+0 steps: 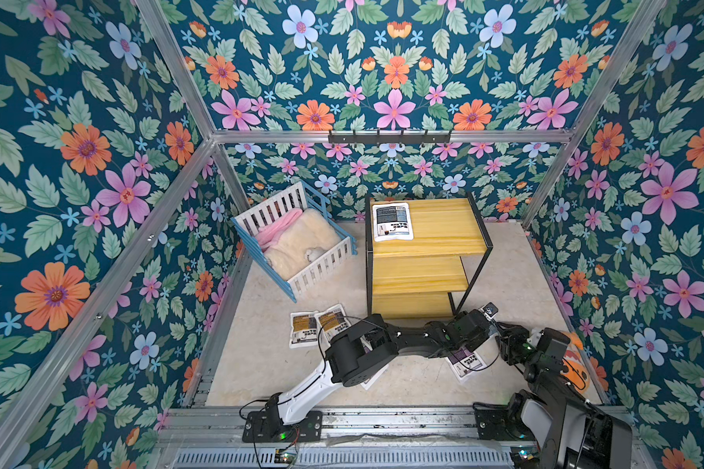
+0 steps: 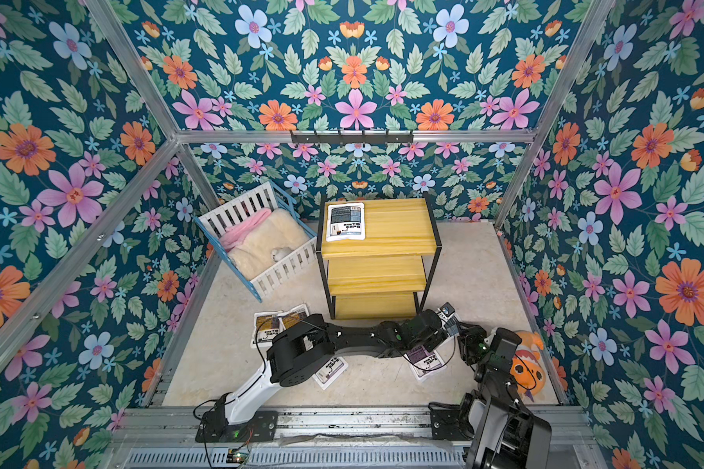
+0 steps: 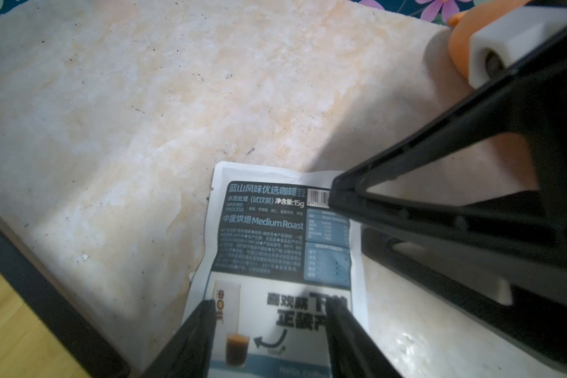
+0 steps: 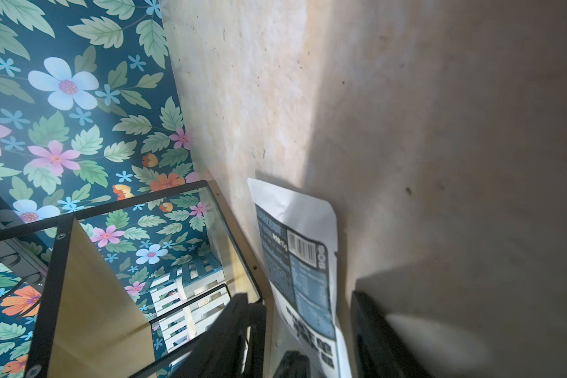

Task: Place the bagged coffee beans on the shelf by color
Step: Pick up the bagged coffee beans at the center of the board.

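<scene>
One blue-grey bag of coffee beans (image 1: 392, 221) lies on the top board of the shelf (image 1: 444, 227). A second blue-grey bag (image 3: 262, 229) is on the floor by the shelf's right foot. My left gripper (image 3: 272, 306) is over its printed face, jaws apart. My right gripper (image 4: 300, 297) is open, and its jaws straddle that bag's (image 4: 295, 229) side edge near the barcode. Two yellow-brown bags (image 1: 303, 329) (image 1: 334, 318) lie on the floor to the left of the shelf. A purple bag (image 1: 468, 363) lies under the arms. Another bag (image 2: 331, 371) is mostly hidden under the left arm.
A white-and-blue crib (image 1: 297, 239) with fluffy bedding stands at the back left. An orange plush fish (image 1: 574, 357) lies against the right wall behind the right arm. The shelf's black leg (image 3: 46, 294) is close to the left gripper. A hook rail (image 1: 389, 137) hangs on the back wall.
</scene>
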